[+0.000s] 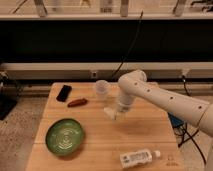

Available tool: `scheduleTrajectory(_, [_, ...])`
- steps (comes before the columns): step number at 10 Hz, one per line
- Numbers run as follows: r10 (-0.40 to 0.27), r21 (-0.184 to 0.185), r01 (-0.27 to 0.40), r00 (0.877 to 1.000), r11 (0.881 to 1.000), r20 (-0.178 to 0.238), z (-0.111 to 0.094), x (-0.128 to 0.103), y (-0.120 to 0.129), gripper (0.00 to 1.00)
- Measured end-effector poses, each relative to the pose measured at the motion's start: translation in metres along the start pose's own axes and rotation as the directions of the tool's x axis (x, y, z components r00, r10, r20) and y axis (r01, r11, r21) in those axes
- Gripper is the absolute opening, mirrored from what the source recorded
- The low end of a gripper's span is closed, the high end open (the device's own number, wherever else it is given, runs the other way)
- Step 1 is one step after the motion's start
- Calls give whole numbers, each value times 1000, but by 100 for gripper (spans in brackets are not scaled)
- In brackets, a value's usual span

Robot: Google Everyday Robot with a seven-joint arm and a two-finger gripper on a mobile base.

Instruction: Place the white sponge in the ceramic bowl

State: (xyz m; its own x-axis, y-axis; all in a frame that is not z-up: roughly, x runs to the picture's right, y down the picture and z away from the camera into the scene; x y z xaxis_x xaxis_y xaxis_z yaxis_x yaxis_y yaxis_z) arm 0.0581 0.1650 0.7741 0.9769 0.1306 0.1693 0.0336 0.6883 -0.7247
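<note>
The wooden desk (145, 142) fills the lower half of the room's view, and the robot's white arm (165, 97) reaches in over it from the three o'clock side, bending down near the desk's middle. Next in size is the ceramic bowl (65, 136), a shallow green dish sitting near the desk's front left corner with nothing in it. A white-labelled bottle (136, 158) lies on its side at the front edge, at about five o'clock from the gripper. A clear plastic cup (102, 88) stands at the gripper's eleven o'clock, a black phone (64, 93) lies at the back left, and a small reddish-brown object (77, 102) lies just beside it.

The gripper (116, 113) hangs just above the desk's middle, clenched on the white sponge (110, 112), which juts out to its nine o'clock side, clear of the surface.

From the gripper the bowl lies at roughly eight o'clock, well apart. I judge the carry must go down-left across bare wood, and nothing stands in that path.
</note>
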Motion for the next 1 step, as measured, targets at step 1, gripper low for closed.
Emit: scheduleTrajectory(1, [-17,-13,18,1000,1000,11,4,-9,7,0])
